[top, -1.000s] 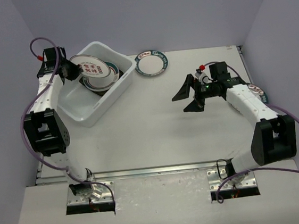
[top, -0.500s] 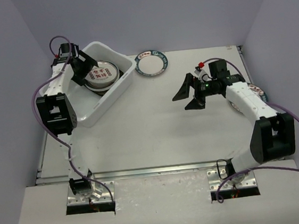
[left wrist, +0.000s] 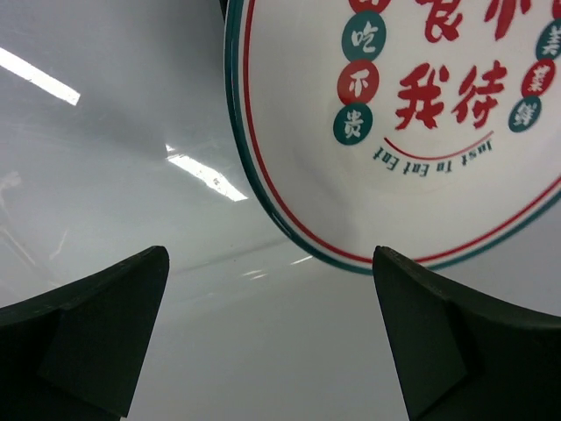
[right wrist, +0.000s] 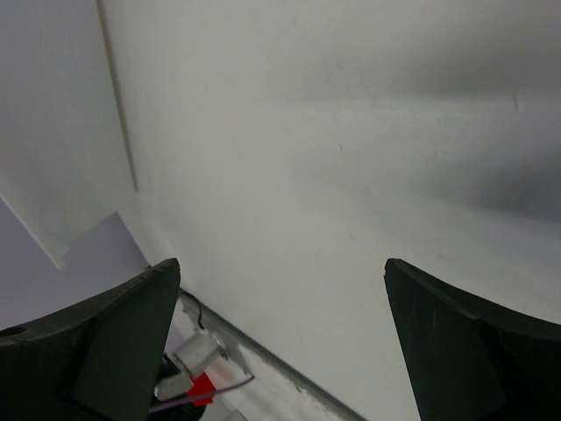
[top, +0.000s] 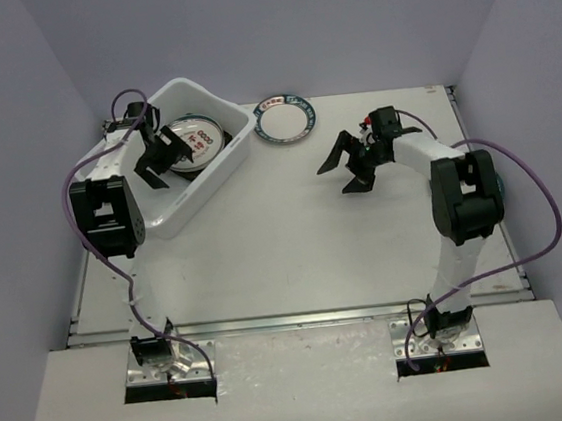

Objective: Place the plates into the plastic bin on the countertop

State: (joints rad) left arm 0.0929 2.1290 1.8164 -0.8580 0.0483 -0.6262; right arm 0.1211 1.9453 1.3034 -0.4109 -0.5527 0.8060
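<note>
The white plastic bin [top: 238, 157] stands at the countertop's [top: 284, 240] back left. In it lies a round white plate with red characters [top: 196, 140] [left wrist: 421, 132], on top of other plates that it mostly hides. My left gripper [top: 154, 159] [left wrist: 272, 351] is inside the bin just left of that plate, open and holding nothing. A white plate with a teal ringed rim [top: 284, 118] sits on the countertop right of the bin. My right gripper [top: 345, 169] [right wrist: 280, 351] hovers open and holding nothing over the countertop, to the right of and nearer than that plate.
Purple walls close in the back and both sides. A metal rail [top: 303, 320] [right wrist: 289, 377] runs along the countertop's near edge, with both arm bases in front of it. The right arm's upright link [top: 466, 201] stands near the right edge.
My left gripper opened and let go of the red-character plate, which now lies flat in the bin. The gripper dropped lower beside it. My right arm moved its gripper down and back, toward the ringed plate.
</note>
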